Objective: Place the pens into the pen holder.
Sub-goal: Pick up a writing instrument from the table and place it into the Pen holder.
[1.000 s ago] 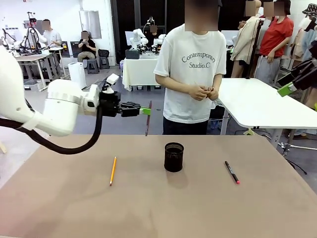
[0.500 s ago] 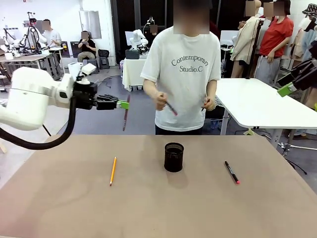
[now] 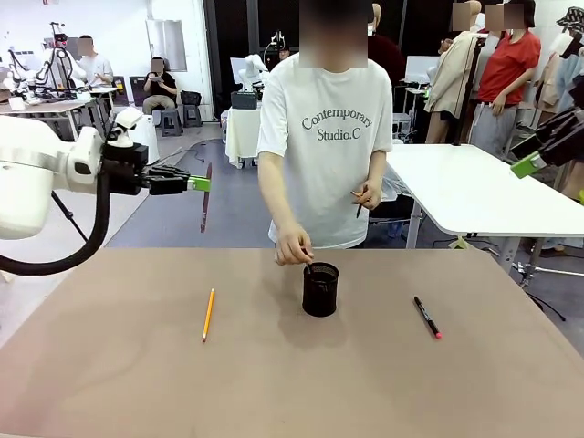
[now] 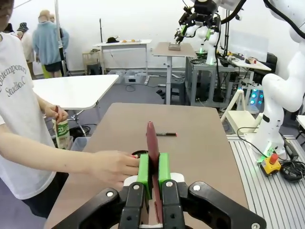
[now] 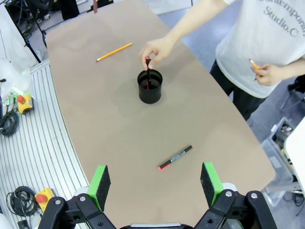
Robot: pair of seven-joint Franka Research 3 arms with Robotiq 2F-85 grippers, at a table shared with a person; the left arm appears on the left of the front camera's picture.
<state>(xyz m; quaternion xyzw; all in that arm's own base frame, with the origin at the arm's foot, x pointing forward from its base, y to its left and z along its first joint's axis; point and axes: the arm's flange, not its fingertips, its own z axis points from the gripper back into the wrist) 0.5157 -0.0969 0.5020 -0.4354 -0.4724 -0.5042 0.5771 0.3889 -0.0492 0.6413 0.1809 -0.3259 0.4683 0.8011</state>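
Observation:
My left gripper (image 3: 197,183) hangs above the table's far left edge, shut on a dark reddish pencil (image 3: 206,198) that points down. In the left wrist view that pencil (image 4: 151,143) stands between the green pads (image 4: 143,169). The black mesh pen holder (image 3: 320,289) stands mid-table. A person's hand (image 3: 294,247) lowers a red-and-black pen (image 5: 148,74) into it. A yellow pencil (image 3: 208,314) lies left of the holder, and a black marker (image 3: 427,317) with a pink tip lies to its right. My right gripper (image 5: 155,179) is open, high above the right side of the table.
The person stands at the far edge, and the other hand (image 3: 367,194) holds an orange pencil at waist height. A white table (image 3: 474,187) stands behind on the right. The brown tabletop (image 3: 274,383) is bare toward me.
My left arm has swung left, carrying the dark reddish pencil away from the centre. The person has leaned in and brought a pen down to the holder.

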